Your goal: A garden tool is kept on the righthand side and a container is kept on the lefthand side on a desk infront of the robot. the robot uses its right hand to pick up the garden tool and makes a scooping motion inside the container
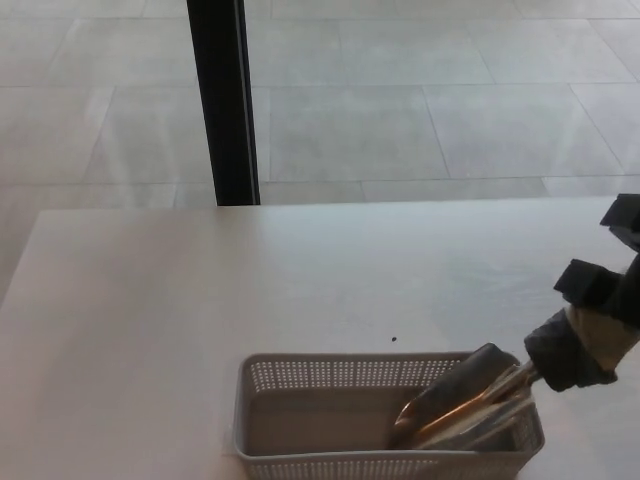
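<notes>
So the worktop (200,300) is a pale, whitish slab with a faint wood-grain look, and it fills most of the lower part of the head view. Its far edge runs straight across, with the tiled floor (400,100) beyond it. The only thing actually sitting on it is a grey perforated basket (330,465), parked at the near edge, just left of and below the right robot hand (590,335) that comes in from the right side. The basket's long side runs left to right, and its bottom is cut off by the frame. There's also a tiny dark speck (393,338) on the surface, just behind the basket and well left of the robot hand.
</notes>
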